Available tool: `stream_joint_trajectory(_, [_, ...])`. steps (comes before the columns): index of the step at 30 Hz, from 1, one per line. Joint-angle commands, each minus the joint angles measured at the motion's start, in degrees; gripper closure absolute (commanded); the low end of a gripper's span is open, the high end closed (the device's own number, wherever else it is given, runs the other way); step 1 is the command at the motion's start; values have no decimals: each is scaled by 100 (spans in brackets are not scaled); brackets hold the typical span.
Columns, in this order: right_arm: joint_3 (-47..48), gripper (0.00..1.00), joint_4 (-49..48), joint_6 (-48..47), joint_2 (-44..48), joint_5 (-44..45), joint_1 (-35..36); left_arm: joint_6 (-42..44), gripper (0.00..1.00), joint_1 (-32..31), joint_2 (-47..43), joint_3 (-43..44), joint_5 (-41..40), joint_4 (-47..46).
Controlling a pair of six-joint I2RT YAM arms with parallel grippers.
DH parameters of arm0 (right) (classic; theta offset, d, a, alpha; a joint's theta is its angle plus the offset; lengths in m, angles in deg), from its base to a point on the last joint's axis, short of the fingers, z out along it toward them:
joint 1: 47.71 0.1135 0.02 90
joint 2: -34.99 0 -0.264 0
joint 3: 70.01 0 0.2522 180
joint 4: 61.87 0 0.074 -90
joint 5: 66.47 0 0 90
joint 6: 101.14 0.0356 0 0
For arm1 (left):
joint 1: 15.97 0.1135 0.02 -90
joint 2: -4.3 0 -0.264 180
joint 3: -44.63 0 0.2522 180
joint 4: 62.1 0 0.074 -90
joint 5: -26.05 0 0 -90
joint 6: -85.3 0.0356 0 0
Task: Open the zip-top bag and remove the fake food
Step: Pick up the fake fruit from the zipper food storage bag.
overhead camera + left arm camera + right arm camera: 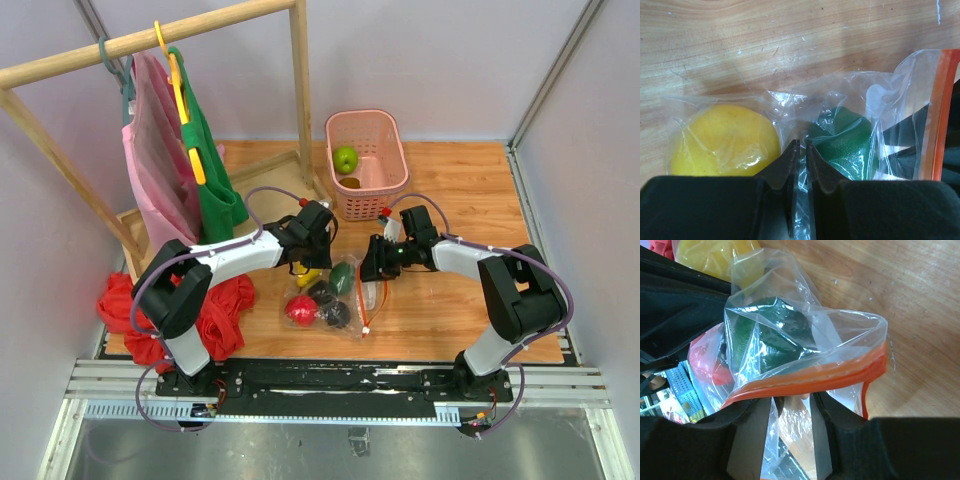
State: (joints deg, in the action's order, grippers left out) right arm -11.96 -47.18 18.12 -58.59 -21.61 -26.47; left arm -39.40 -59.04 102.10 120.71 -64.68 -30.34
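Left claw (pixel 801 145) pressed together, pinching a fold of zip-top bag (pixel 790 102) film between its tips. Right claw (pixel 791 401): jaws parted, slack film hanging between them, nothing clamped as far as I can see. The orange zip strip (pixel 810 377) runs right across its tips.

Bag lies between the two claws on the table (pixel 450 200) with fake food inside:
- yellow piece (pixel 725 137) just ahead-left of the left claw tips
- dark green piece (pixel 845 142) just ahead-right, close to the pinched fold
- red piece (pixel 707 360) left of the right claw, deeper in the bag

One light green piece (pixel 345 158) is already out, in the pink basket (pixel 366 114) well beyond both claws. Strip layers look spread apart where visible; can't tell for the full length.

Risks:
- Right claw has no hold, so a pull by the left likely drags the whole bag instead of opening it wider.
- Thin film could slip from the left pinch or tear.
- If the right claw grabs both strip layers at once, the open mouth gets pinched shut.
- Round pieces may roll once freed.

Surface: wood-grain tabletop, lightly scratched. Room: grey walls (pixel 450 60). Wooden rack (pixel 300 80) with pink and green fabric stands beyond the left claw. Red cloth heap (pixel 225 320) lies back by the left arm's base.
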Motion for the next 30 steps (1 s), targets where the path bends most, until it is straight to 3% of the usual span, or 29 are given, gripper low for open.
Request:
stream_joint_trajectory(1, [-6, 61, -336, 139, 38, -197, 45, 27, 84, -155, 105, -5, 250, -23])
stream_joint_trajectory(14, [178, 45, -60, -17, -97, -123, 292, -36, 83, -378, 261, 245, 458, -74])
stream_joint_trajectory(20, [345, 37, 576, -530, -8, 471, 521, -107, 79, -373, 109, 336, 242, 33])
stream_joint_trajectory(30, [369, 43, 962, -865, 192, 1324, 656, -28, 74, -365, -212, 789, -134, 918])
